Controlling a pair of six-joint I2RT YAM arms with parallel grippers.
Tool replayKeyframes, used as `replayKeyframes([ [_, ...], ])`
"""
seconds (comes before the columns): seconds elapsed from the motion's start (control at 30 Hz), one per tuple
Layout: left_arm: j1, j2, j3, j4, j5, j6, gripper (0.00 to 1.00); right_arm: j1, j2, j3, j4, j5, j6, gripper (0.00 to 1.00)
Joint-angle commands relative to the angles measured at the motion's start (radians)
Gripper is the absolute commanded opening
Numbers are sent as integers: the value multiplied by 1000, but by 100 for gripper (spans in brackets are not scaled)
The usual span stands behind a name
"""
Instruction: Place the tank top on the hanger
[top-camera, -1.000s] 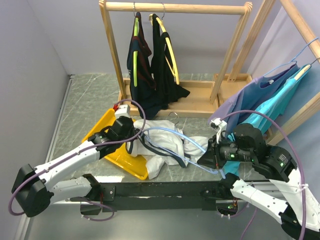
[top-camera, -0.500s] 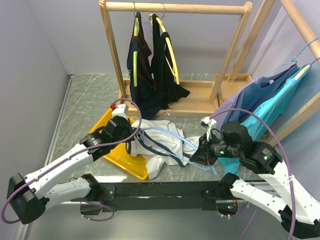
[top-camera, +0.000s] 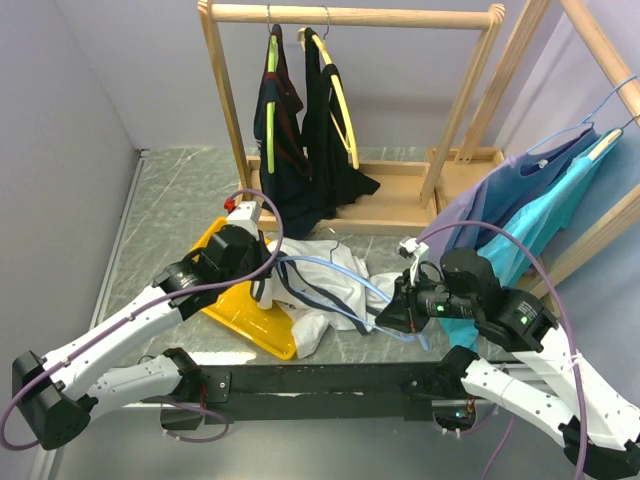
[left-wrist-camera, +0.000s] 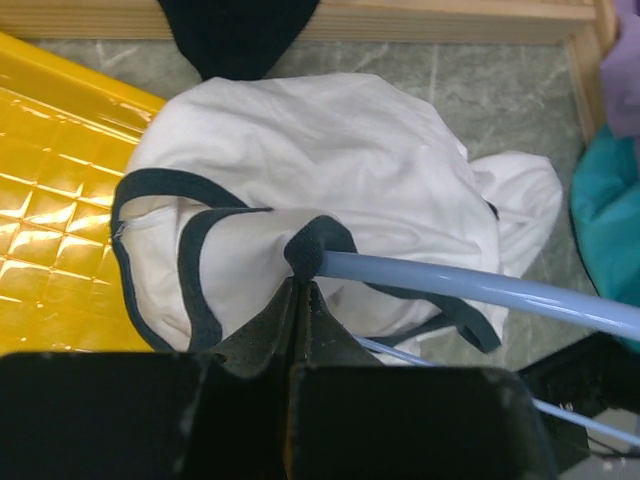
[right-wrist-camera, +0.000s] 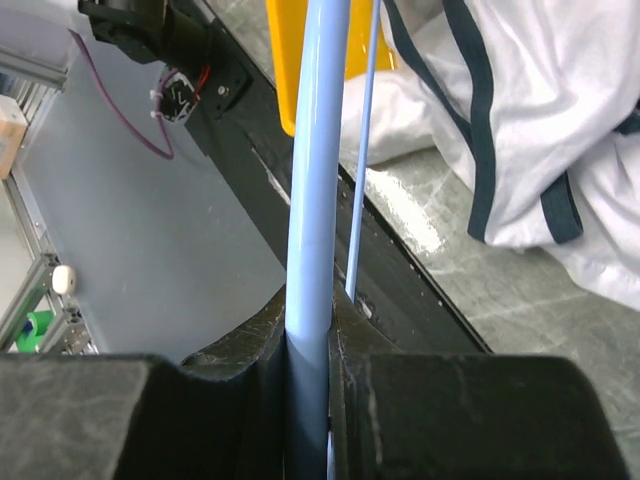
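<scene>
The white tank top (top-camera: 325, 275) with navy trim lies bunched on the table, partly over a yellow bin; it fills the left wrist view (left-wrist-camera: 330, 160). The light-blue hanger (top-camera: 345, 277) passes through it, one arm poking out of a navy-trimmed strap (left-wrist-camera: 318, 245). My left gripper (top-camera: 268, 268) is shut on that navy strap right at the hanger's arm (left-wrist-camera: 480, 288). My right gripper (top-camera: 392, 318) is shut on the hanger's other end, a thick blue bar (right-wrist-camera: 315, 200) running up from between its jaws, with the thin lower bar (right-wrist-camera: 362, 160) beside it.
A yellow bin (top-camera: 235, 305) lies tipped under the tank top. A wooden rack (top-camera: 350, 15) at the back holds dark garments on lime and yellow hangers. Purple and teal shirts (top-camera: 530, 215) hang at the right. A black rail (top-camera: 320, 380) runs along the near edge.
My right gripper has moved left with the hanger's end, pushing the hanger further into the tank top. My left arm has risen slightly, still gripping the strap.
</scene>
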Motion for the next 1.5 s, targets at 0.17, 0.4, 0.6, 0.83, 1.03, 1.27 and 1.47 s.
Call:
replayKeyframes([
  [0.17,3,-69,65,16,78,50,1,24,22,0,242,12,49,0],
  [0.4,3,-71,71,16,77,50,1,92,69,-184,441,131,79,0],
  [0.6,3,-69,76,-11,40,60,4,138,74,-267,615,167,60,0],
  [0.83,3,-77,47,18,63,65,13,164,92,-297,734,196,30,0],
  [1.03,5,-127,40,65,61,70,38,174,134,-316,788,199,23,0],
  [1.27,3,-215,-6,176,210,126,55,178,123,-334,808,210,29,0],
  [1.47,5,-134,-27,286,253,151,62,182,120,-340,803,218,33,0],
])
